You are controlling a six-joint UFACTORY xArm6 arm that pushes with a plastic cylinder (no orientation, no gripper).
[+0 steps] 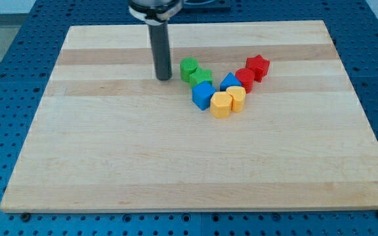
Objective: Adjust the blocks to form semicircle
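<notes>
Camera view: pale wooden board (pixel 110 164) on a blue perforated bench, with eight small plastic blocks bunched right of centre near the view's top. No jaws to report: just a straight dark rod carrying nothing, my tip (pixel 163 78) resting on the wood just left of the green pair and apart from them.

Laid out as a rough V open toward the view's top:
- left arm: green rounded block (pixel 188 67), green star block (pixel 203 76), blue cube (pixel 203 95);
- bottom: yellow hexagonal block (pixel 221 105) touching yellow rounded block (pixel 236 98);
- right arm: blue wedge-like block (pixel 230 81), red rounded block (pixel 245 78), red star block (pixel 258 66).

Risks, as judged:
- packed tight, so a push on one green block probably drags its neighbour and the blue cube along, collapsing the curve;
- off-centre contact likely to spin a block aside instead of sliding it;
- blue wedge-like block sitting inside the V, awkward to reach without disturbing the reds or yellows.
</notes>
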